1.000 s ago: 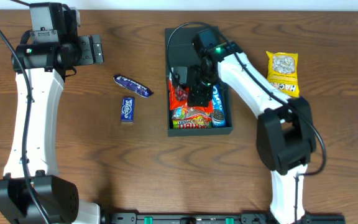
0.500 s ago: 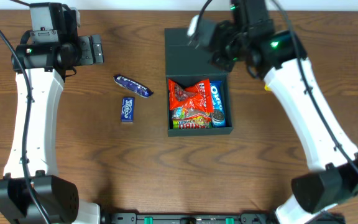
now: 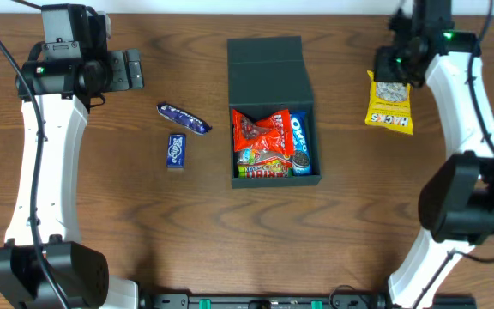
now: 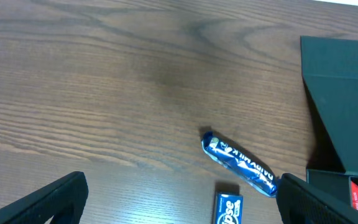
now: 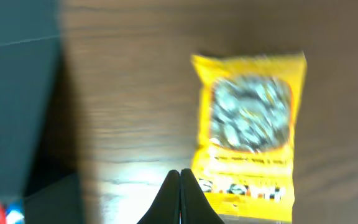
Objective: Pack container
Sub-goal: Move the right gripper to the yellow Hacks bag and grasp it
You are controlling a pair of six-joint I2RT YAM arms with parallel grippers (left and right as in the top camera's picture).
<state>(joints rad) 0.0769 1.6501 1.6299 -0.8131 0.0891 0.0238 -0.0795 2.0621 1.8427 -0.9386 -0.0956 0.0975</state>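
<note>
Right tool is clenched on nothing, and I see it by the edge of the yellow bag. My left tool is spread wide, empty. The container sits mid table, lid flipped toward 12 o'clock, snacks inside. The yellow bag lies at its 3 o'clock.

**Loose snacks on a wood-grain tabletop**

A yellow seed packet lies flat just beside the tips of the right jaws, blurred in the wrist view. Ahead of the left jaws, a blue wrapped bar lies slantwise. A small blue packet sits nearer those jaws, close to the bar but apart from it. The brown tabletop carries all three.
</note>
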